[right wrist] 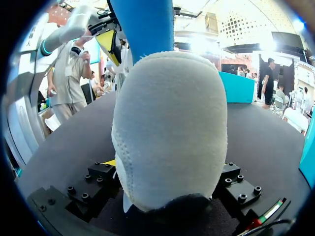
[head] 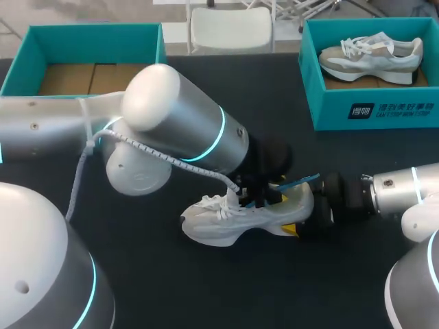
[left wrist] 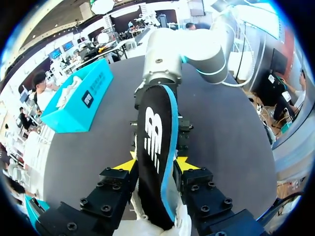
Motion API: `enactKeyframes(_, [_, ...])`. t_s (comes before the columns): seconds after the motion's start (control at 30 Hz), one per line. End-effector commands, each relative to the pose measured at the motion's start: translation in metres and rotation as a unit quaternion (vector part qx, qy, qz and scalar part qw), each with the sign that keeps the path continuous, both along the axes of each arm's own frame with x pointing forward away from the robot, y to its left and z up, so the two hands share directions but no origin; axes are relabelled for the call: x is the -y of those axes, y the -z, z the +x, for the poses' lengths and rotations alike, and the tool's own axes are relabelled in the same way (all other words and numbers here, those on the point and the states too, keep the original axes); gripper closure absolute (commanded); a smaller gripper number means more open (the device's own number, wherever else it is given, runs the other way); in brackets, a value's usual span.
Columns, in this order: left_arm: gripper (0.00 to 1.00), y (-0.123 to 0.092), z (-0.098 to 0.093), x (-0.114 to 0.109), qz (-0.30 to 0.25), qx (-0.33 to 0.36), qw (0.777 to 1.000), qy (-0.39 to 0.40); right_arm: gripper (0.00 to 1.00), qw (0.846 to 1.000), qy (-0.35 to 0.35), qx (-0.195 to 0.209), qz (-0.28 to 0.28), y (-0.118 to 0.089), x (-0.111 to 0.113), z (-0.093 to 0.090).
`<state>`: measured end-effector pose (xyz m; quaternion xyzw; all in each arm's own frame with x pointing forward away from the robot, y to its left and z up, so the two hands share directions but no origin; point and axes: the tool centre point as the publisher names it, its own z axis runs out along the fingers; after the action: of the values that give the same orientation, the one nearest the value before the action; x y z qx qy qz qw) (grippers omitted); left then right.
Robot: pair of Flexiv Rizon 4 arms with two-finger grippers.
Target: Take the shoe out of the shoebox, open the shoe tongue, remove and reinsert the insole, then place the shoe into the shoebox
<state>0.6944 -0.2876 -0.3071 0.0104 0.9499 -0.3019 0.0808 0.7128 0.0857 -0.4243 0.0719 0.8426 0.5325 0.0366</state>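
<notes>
Near the middle of the bench, toward its front edge, the shoe (head: 240,219) stands on its sole, toe toward the left edge and heel toward the right edge, well apart from both shoeboxes.

1. Right jaws: clenched on the shoe's heel from two sides. In the right wrist view the pale heel fills the gap between the fingers (right wrist: 109,162).
2. Left jaws: closing on the insole (left wrist: 155,147). It is black-faced with a blue edge, and the yellow fingertips (left wrist: 125,164) stand on both sides of it, not yet pressing. The insole rises out of the shoe's opening at the heel end.
3. Left arm (head: 185,130): enters from the left edge and crosses above the shoe's laced front, wrist angled down toward the opening.
4. Right arm (head: 398,195): enters from the right edge, low and roughly level, wrist pointing at the heel.

The right shoebox (head: 329,103) sits at the far right corner and holds a second shoe (head: 370,55). The left shoebox (head: 89,34) sits at the far left corner.
</notes>
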Motion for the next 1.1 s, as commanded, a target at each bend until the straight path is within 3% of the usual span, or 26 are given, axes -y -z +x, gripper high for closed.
enactKeyframes(0.03, [0.59, 0.004, 0.002, 0.006, 0.000, 0.000, 1.000, -0.002, 1.00, 1.000, 0.001, 0.000, -0.002, 0.005, -0.003, 0.000])
enactKeyframes(0.07, [0.68, 0.003, 0.003, 0.007, -0.003, -0.001, 1.000, -0.004, 1.00, 1.000, 0.001, 0.000, -0.002, 0.005, -0.003, 0.000])
enactKeyframes(0.23, [0.79, 0.007, 0.005, 0.012, 0.000, -0.004, 1.000, -0.005, 1.00, 1.000, 0.001, 0.000, -0.002, 0.005, -0.003, 0.000])
enactKeyframes(0.3, [1.00, 0.009, 0.005, 0.013, 0.001, -0.006, 1.000, -0.006, 1.00, 1.000, 0.001, 0.000, -0.002, 0.005, -0.003, 0.000])
enactKeyframes(0.43, [1.00, 0.006, 0.004, 0.011, 0.001, -0.013, 1.000, -0.013, 1.00, 1.000, 0.001, 0.000, -0.002, 0.005, -0.003, 0.000])
enactKeyframes(0.73, [1.00, -0.041, -0.004, 0.003, -0.038, -0.055, 0.998, -0.016, 1.00, 1.000, 0.001, 0.000, -0.002, 0.005, -0.003, 0.000])
enactKeyframes(1.1, [1.00, -0.127, -0.018, 0.019, -0.066, -0.102, 0.993, -0.004, 1.00, 1.000, 0.001, 0.000, -0.002, 0.005, -0.003, 0.000])
